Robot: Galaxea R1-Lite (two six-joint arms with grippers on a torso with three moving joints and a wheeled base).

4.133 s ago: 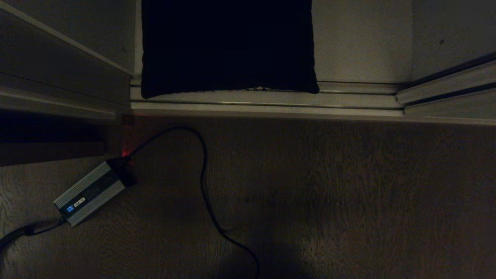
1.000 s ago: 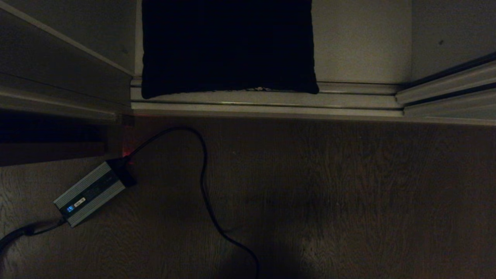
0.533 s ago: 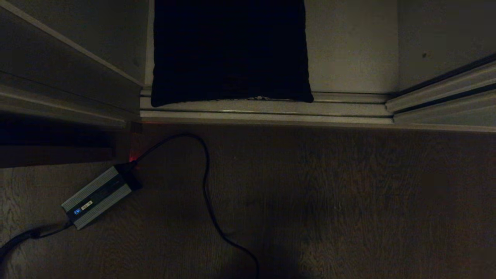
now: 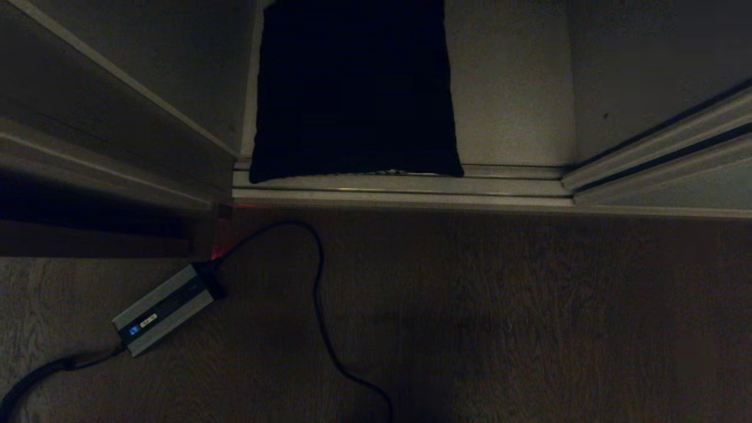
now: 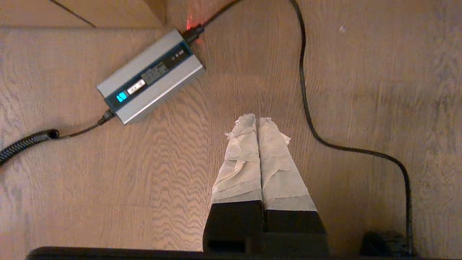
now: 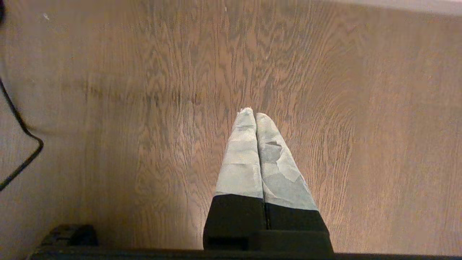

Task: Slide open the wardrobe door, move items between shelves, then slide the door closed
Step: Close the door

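A square cushion, showing its plain black side, lies flat on an off-white shelf at the bottom of the wardrobe. Its front edge reaches the ribbed floor track, and a sliver of houndstooth pattern shows there. The sliding wardrobe door stands at the right, so the bay with the cushion is uncovered. Neither arm shows in the head view. My left gripper hangs shut and empty above the wood floor near the power brick. My right gripper is likewise shut and empty over bare floor.
A grey power brick lies on the wood floor at the left, with a black cable looping toward the middle and a coiled lead running off to the side. Side panelling closes off the left of the bay.
The whole head view has shifted: wardrobe, track and power brick sit lower in the picture and look smaller, so the camera has moved. Cushion and brick have not moved on their own.
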